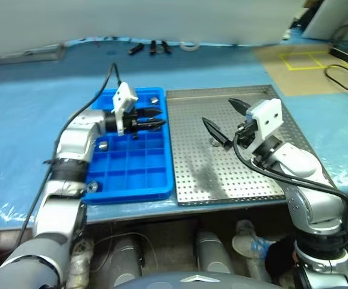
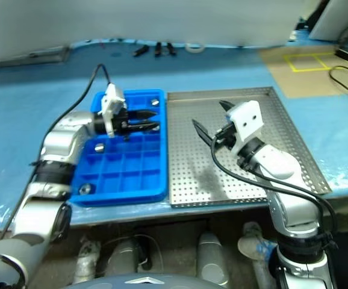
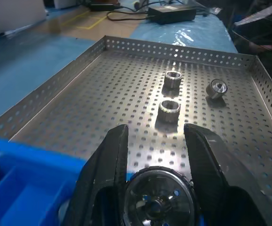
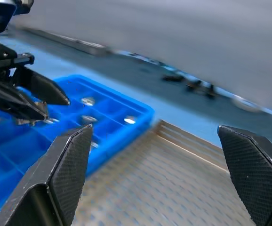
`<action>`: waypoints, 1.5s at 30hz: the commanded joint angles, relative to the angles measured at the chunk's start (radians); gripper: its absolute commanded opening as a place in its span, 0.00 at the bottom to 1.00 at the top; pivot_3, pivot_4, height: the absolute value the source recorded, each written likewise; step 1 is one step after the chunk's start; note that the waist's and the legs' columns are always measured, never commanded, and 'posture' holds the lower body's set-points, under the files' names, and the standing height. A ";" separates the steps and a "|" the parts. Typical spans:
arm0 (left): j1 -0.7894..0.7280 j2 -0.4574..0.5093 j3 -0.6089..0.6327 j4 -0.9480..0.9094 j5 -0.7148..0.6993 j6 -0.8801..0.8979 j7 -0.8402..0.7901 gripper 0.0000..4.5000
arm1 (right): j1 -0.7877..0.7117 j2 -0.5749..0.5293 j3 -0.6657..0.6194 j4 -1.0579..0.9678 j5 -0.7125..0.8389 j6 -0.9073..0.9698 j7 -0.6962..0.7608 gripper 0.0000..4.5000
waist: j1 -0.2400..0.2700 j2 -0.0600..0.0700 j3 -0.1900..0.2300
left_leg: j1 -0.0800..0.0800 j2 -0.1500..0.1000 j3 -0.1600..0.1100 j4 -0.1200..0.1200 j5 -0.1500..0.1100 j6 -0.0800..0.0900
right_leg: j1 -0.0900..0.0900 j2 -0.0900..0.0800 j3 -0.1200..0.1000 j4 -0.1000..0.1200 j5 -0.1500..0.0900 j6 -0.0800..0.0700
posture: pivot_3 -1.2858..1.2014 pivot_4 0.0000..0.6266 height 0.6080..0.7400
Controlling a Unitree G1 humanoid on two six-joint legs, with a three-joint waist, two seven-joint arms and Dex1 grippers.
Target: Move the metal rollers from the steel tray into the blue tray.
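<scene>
**Roller in transit over blue tray**

Left hand (image 1: 153, 118): fingers clamped on one roller (image 3: 157, 197), held level above the far cells of the blue tray (image 1: 132, 171).

Right hand (image 1: 225, 120): fingers spread wide, empty, hovering over the steel tray (image 1: 252, 180).

Rollers left on the steel tray: three seen in the left wrist view (image 3: 169, 109) (one lies on its side). Several already sit in blue cells.

Worktop (image 1: 29, 120): pale blue covering.

Risk, as judged: a release from this height may bounce the roller into an occupied cell or over the rim. The two hands are near; a reach by either could clip the other.
</scene>
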 commanded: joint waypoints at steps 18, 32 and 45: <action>0.342 0.051 0.037 -0.441 -0.118 0.092 0.369 0.34 | -0.146 0.032 0.127 0.177 0.039 -0.094 0.181 1.00 | 0.167 0.000 0.000 | 0.009 0.012 -0.001 -0.014 0.015 -0.030 | -0.006 0.016 0.000 0.015 -0.001 -0.001 | 0.58 0.24 1.00; 0.286 0.069 -0.077 -0.204 -0.045 0.001 0.358 0.34 | -0.088 0.017 0.104 0.095 0.036 -0.051 0.096 1.00 | 0.160 0.000 0.000 | 0.012 0.013 -0.002 -0.029 0.026 -0.044 | -0.015 0.023 0.004 0.016 0.001 -0.007 | 0.54 0.24 1.00; 0.247 0.017 -0.109 -0.057 0.006 -0.104 0.391 0.88 | -0.085 0.020 0.104 0.076 0.046 -0.034 0.061 1.00 | 0.159 0.000 0.000 | 0.013 0.014 -0.001 -0.028 0.027 -0.043 | -0.015 0.024 0.006 0.019 0.002 -0.008 | 0.53 0.24 1.00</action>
